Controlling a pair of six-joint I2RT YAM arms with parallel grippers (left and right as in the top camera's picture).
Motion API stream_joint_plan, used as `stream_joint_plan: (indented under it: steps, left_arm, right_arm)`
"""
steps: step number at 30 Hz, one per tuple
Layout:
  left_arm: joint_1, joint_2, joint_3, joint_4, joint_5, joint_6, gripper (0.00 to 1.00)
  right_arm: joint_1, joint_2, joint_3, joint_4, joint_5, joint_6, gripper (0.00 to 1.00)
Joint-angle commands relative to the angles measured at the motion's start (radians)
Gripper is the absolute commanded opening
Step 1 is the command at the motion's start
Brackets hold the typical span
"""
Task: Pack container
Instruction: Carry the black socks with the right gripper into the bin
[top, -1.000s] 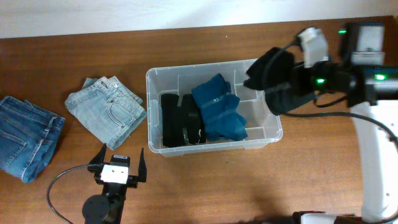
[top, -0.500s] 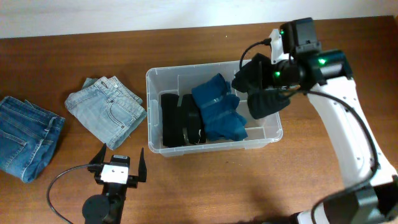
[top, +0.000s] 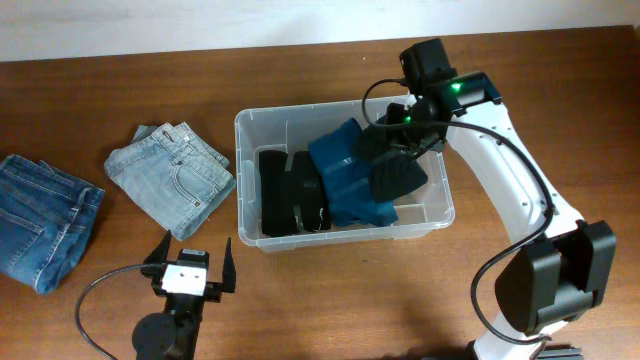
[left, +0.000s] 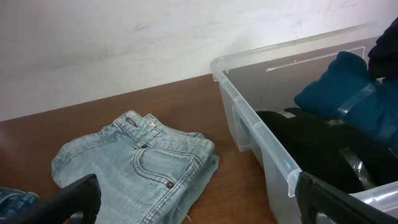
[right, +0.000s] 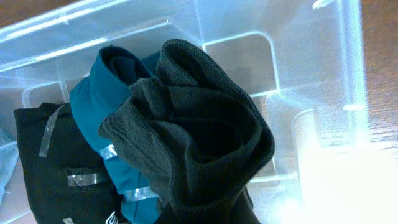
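Right hand (top: 393, 152) moved in over container (top: 300, 116), clenched on dark grey garment (top: 398, 178)

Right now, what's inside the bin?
Black clothes on the left, a teal garment in the middle, and a grey garment hanging over the right part of the bin. What lies under them is covered.

container (top: 265, 128) clear; teal garment (top: 345, 185); black garment (top: 285, 198); charcoal garment (top: 397, 176); light-blue jeans (top: 172, 176).
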Motion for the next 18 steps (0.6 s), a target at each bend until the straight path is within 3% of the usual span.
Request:
stream_joint_plan:
  steps: [1,3,5,8,9,10,13,17,18]
  left_arm:
    - [0.005,-0.007,-0.010,0.003,0.011,0.016,0.99]
    - [0.005,-0.007,-0.010,0.003,0.011,0.016,0.99]
    - [0.005,-0.007,-0.010,0.003,0.011,0.016,1.00]
    - [0.005,-0.007,-0.010,0.003,0.011,0.016,0.99]
    - [0.005,-0.007,-0.010,0.003,0.011,0.016,0.99]
    - [0.005,-0.007,-0.010,0.003,0.011,0.016,0.99]
    - [0.005,-0.007,-0.010,0.003,0.011,0.016,0.99]
    - [0.005,-0.007,-0.010,0.003,0.011,0.016,0.99]
    - [0.005,-0.007,-0.010,0.003,0.011,0.016,1.00]
  right_arm:
    - [0.004,-0.003,0.010,-0.007,0.021,0.025,0.04]
    - [0.003,-0.003,0.010,-0.016,0.025,0.024,0.08]
    - [0.003,-0.003,0.010,-0.025,0.029,0.018,0.18]
    - [0.003,-0.003,0.010,-0.029,0.029,-0.017,0.50]
    - [0.003,-0.004,0.010,-0.027,0.029,-0.063,0.69]
    - [0.003,-0.009,0.011,-0.021,0.028,-0.089,0.73]
    - [0.003,-0.028,0.032,-0.014,0.027,-0.147,0.82]
    - [0.005,-0.053,0.087,-0.043,0.027,-0.199,0.84]
    - [0.005,-0.055,0.088,-0.049,0.027,-0.199,0.80]
